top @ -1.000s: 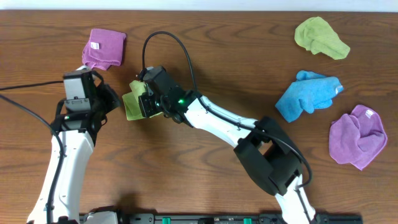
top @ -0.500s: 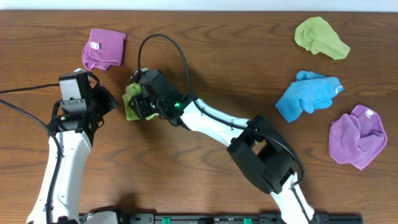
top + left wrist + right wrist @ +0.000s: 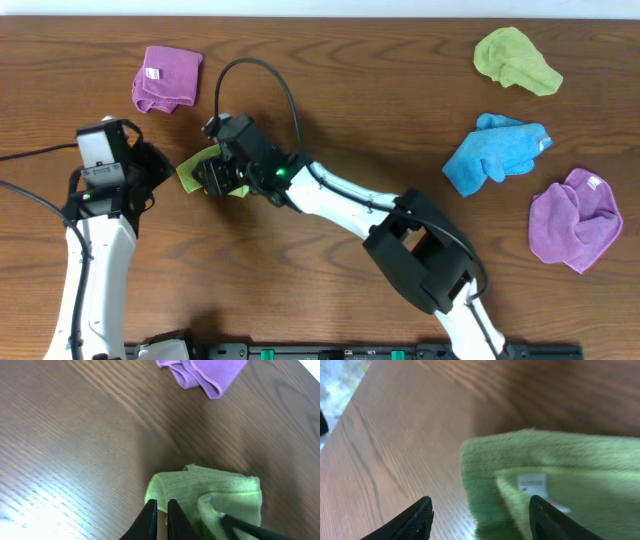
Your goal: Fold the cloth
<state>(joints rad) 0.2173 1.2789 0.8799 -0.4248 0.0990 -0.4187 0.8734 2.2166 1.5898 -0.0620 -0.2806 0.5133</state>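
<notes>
Left pincer (image 3: pixel 160 507): fingers together, nothing between them, tips by the edge of the green cloth (image 3: pixel 205 492). The cloth lies doubled over on the table (image 3: pixel 250 285), at 3 o'clock from that pincer. Right pincer (image 3: pixel 481 505): fingers wide apart over the cloth, whose white label (image 3: pixel 532 482) is showing.

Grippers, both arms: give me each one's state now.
Left gripper: closed, holding nothing that shows.
Right gripper: open, over the green cloth, holding nothing.
</notes>
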